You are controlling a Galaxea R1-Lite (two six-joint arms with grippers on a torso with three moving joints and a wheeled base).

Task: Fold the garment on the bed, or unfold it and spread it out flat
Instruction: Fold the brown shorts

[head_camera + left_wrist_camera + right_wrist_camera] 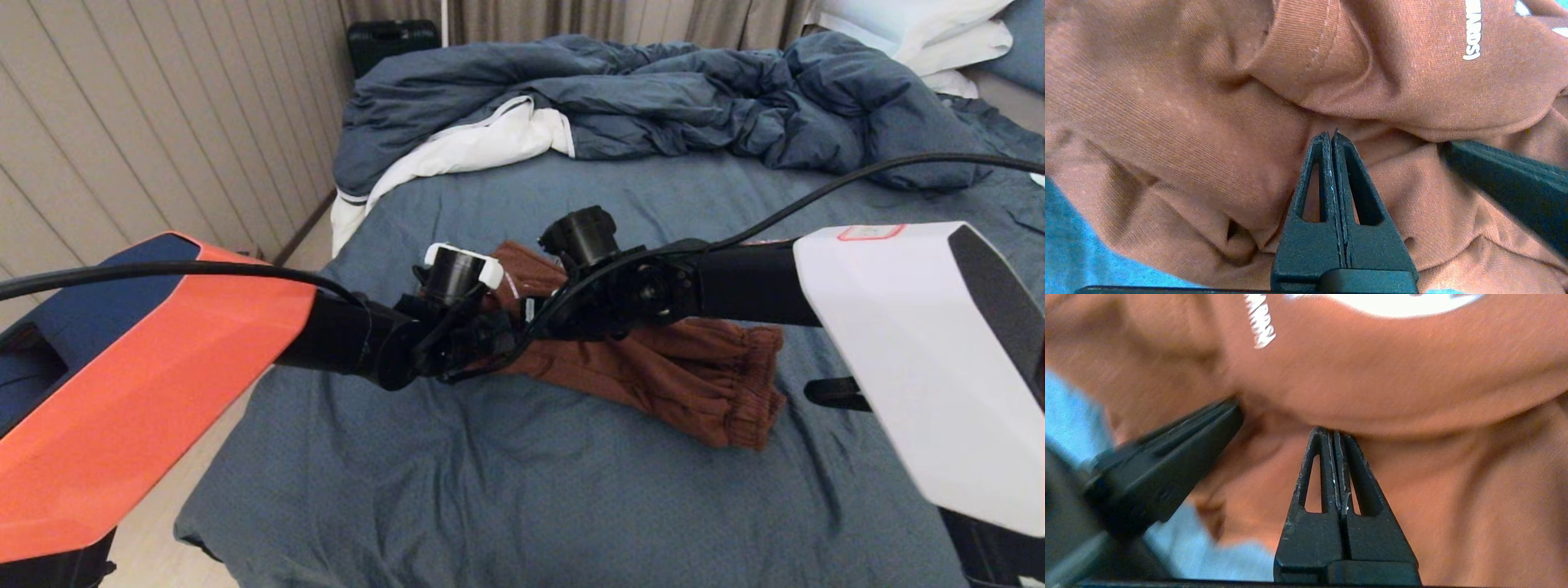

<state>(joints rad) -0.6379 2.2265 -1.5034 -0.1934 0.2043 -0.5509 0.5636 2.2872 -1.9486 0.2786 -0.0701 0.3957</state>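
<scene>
Nearest, both arm shells; beyond, the bed (506, 465) under a bunched duvet (653, 98). Mid-sheet, the garment (678, 367), rumpled, rust-brown. Left gripper (1331, 136) and right gripper (1333, 435) side by side, fingers pressed together, tips touching a fabric fold; grip uncertain

The shorts (1188, 122) are soft ribbed knit cloth, matt rust-brown, with a flat white print (1472, 32) and a puckered, gathered hem. Both grippers, left (1331, 136) and right (1334, 435), look like matt black plastic, slightly grainy and scuffed pale along the fingers' edges. The sheet (490, 490) is matt, wrinkled woven cloth, the duvet (653, 90) a softer crumpled fabric with smooth white lining, and the arm shells look like smooth hard plastic.
</scene>
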